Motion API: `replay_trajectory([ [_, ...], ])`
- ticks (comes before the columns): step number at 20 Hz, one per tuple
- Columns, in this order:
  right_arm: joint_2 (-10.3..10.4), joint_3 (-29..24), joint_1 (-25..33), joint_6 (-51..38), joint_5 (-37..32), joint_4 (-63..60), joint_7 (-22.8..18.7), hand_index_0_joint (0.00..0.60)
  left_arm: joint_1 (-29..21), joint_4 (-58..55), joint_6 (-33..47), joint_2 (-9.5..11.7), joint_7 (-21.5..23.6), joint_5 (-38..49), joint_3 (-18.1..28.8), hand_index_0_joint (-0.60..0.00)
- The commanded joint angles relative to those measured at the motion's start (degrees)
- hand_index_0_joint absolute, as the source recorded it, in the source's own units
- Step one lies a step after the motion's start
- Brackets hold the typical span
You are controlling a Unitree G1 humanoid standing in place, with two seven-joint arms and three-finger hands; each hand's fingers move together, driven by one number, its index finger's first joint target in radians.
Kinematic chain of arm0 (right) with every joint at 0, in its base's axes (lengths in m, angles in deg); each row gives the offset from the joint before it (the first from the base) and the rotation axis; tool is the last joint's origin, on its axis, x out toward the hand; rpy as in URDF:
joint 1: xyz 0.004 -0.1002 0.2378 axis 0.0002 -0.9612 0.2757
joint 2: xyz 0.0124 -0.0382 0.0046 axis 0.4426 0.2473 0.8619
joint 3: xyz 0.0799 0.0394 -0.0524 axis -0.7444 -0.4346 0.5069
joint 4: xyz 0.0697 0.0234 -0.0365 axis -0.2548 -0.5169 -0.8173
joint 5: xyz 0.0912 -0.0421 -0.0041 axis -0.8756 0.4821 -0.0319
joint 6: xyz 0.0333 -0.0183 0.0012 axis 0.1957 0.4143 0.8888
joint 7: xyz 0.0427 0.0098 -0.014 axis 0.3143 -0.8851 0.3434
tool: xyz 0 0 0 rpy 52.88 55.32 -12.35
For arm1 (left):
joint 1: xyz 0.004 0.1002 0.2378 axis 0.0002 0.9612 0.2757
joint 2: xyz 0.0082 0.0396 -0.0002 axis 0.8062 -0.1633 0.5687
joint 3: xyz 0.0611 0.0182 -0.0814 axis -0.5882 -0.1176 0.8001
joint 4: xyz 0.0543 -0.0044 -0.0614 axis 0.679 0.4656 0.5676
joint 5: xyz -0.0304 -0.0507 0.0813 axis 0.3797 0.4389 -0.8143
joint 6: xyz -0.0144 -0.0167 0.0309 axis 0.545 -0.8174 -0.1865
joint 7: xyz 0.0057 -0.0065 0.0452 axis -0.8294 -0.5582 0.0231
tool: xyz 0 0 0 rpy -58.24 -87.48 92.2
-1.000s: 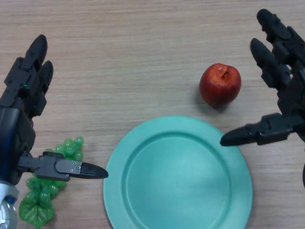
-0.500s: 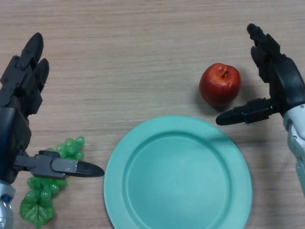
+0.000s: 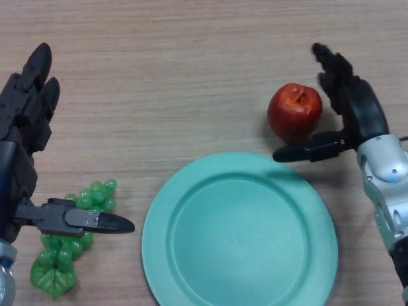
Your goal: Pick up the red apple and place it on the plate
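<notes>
From the head view I saw the red apple point(image 3: 294, 111) resting on the wooden desk point(image 3: 178, 76), at about one o'clock from the teal plate point(image 3: 239, 231) and just beyond its rim, not on it. The apple stood with its stem up.

My right hand point(image 3: 354, 109) sat at three o'clock of the apple, spread wide and grasping nothing. Its fingers point(image 3: 331, 67) reached up past the apple's far right side, straight and unclenched, very close to the fruit; I could not tell whether they touched its skin. The thumb point(image 3: 303, 152) stretched out to the left beneath the apple, at its six o'clock, lying over the desk between the fruit and the plate's upper rim. So the apple sat in the open crook between thumb and fingers, with nothing closed round it.

My left hand point(image 3: 22, 146) hung at nine o'clock of the plate, well apart from the apple. It was released too: fingers straight and pointing toward twelve o'clock, thumb sticking out toward three o'clock, holding nothing. The thumb lay over a bunch of green grapes point(image 3: 64, 252) with a leaf, which rested on the desk at about eight o'clock of the plate, near its rim but apart from it.

The plate itself lay flat with nothing on it.
</notes>
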Motion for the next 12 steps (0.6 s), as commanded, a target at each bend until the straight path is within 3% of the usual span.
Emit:
replay_trajectory([
  [1, 0.8, -1.0, -0.7, 3.6, -2.6, 13.4, 3.8, 0.600, -1.2, -1.9, 9.1, 2.1, 0.9, 0.4, 3.5, 0.000],
  [4, 1.7, -1.5, -1.7, 10.1, -7.9, 21.1, 3.4, 0.600, -1.0, -1.5, 9.7, 2.1, 1.0, 0.4, 3.7, 0.000],
  [8, 1.1, -1.4, -4.8, 17.5, -12.0, 34.2, 2.4, 0.600, -0.7, -2.1, 9.5, 1.9, 1.2, -0.3, 3.3, 0.000],
  [12, 0.7, -0.6, -12.9, 24.0, -15.0, 49.8, 3.3, 0.600, 0.0, -2.5, 10.0, 1.4, 1.1, -0.2, 3.0, 0.000],
])
